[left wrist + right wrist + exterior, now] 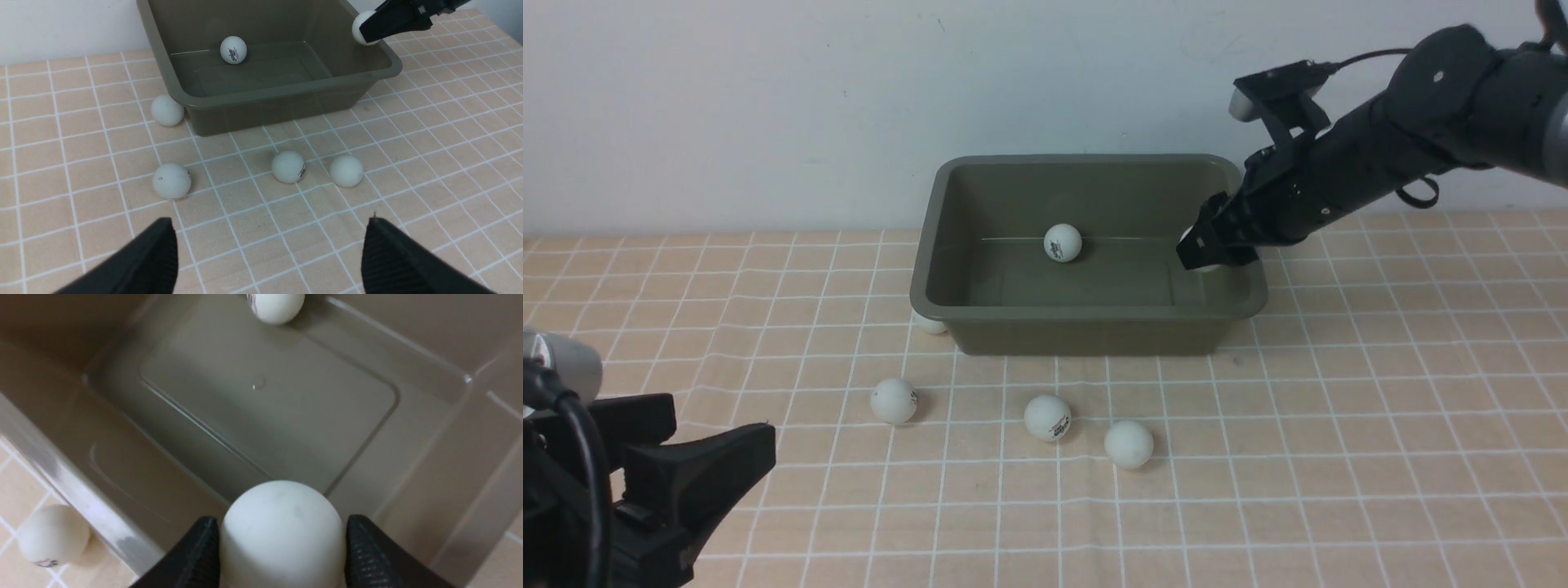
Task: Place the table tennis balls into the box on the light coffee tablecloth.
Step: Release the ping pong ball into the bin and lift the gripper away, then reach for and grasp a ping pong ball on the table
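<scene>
The front view looks forward and down from the robot's side, well back from the box [1086, 333], with the wall [768, 98] behind it. The left wrist view sits low, facing the box's front past the left gripper [268, 220], and shares the loose balls [288, 166] before the box with the front view. The right wrist view is nearest, peering into the box past the held ball [282, 535] in the right gripper [282, 517]; all three share the ball lying inside [276, 306].

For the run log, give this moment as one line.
right gripper: shut on ball over box | left gripper: open | boxed ball: one | tablecloth balls: four
</scene>
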Robot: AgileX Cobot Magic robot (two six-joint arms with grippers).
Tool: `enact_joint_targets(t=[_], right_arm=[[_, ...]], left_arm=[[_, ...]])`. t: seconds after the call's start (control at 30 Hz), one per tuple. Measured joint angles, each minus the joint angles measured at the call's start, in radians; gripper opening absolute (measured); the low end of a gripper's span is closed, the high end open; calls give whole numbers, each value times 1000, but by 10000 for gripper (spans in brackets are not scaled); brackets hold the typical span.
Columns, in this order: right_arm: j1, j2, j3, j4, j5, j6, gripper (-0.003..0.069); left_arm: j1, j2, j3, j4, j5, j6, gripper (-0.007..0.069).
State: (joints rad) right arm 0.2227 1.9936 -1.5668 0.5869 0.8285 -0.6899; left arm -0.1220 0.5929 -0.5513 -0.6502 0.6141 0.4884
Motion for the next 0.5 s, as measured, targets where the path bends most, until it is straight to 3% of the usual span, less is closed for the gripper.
enact_joint_targets(t=[0.13, 0.27, 0.5], right_arm=[[0, 9, 0, 7, -29, -13, 373], [-1, -20, 0, 6, -79, -15, 463], [-36, -203, 0, -125, -33, 43, 482]], left_arm=[[0, 0, 0, 0, 6, 2, 511], [0, 0, 0, 0, 6, 2, 511], [0, 0, 0, 0, 6, 3, 511]])
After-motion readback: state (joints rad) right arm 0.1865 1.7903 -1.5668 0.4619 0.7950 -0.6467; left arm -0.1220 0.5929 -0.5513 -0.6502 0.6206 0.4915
